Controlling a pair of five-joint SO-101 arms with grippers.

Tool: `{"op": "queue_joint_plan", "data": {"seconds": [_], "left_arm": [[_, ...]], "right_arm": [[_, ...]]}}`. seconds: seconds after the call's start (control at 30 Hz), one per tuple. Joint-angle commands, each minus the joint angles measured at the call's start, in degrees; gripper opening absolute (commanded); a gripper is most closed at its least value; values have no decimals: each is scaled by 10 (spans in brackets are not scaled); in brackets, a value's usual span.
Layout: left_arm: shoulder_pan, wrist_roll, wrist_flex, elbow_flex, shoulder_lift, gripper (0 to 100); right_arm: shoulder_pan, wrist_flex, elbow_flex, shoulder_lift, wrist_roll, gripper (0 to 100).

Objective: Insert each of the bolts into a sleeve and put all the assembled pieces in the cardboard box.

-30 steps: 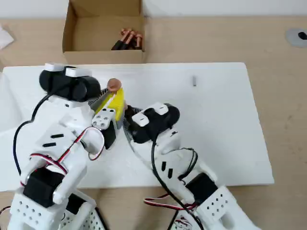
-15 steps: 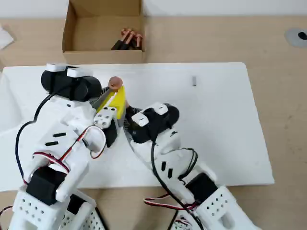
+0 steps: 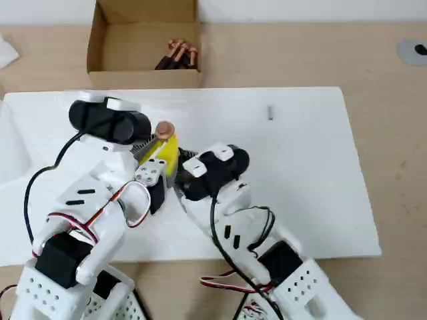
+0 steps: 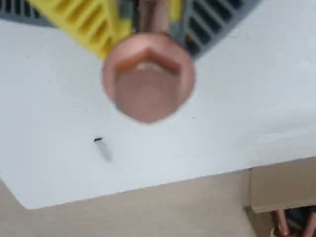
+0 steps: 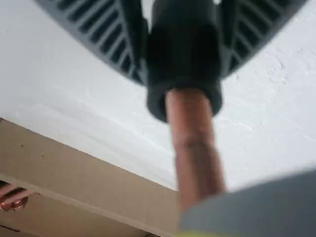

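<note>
The left gripper (image 4: 150, 19) is clenched, yellow and grey jaws pressed on the shank of a copper-coloured hexagon-headed metal bolt (image 4: 148, 81), just behind its head. The right gripper (image 5: 182, 34) is closed around a black cylindrical sleeve (image 5: 182, 69), and the bolt's shank is entered into its mouth. The bolt's long axis is laid along the line between the two grippers. Its head is pointed towards the open brown cardboard box (image 3: 97, 50) and its tip towards the arms' bases. It is held over the white sheet (image 3: 300, 187), near the box. Several assembled copper-and-black pieces (image 3: 179, 55) are gathered in one corner of the box. A small dark speck (image 3: 270, 113) is seen on the sheet, well apart.
</note>
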Motion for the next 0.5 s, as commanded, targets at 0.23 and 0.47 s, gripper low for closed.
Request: {"op": "queue_joint_plan", "data": {"seconds": [0.23,0.47], "left_arm": [[9,5,16,-40,-4,101],[8,53,55,-40,-4,178]], "right_arm": [[-7,-12,-7,-10,-4,9],[-7,-11,-6,-10,-3,9]]}}
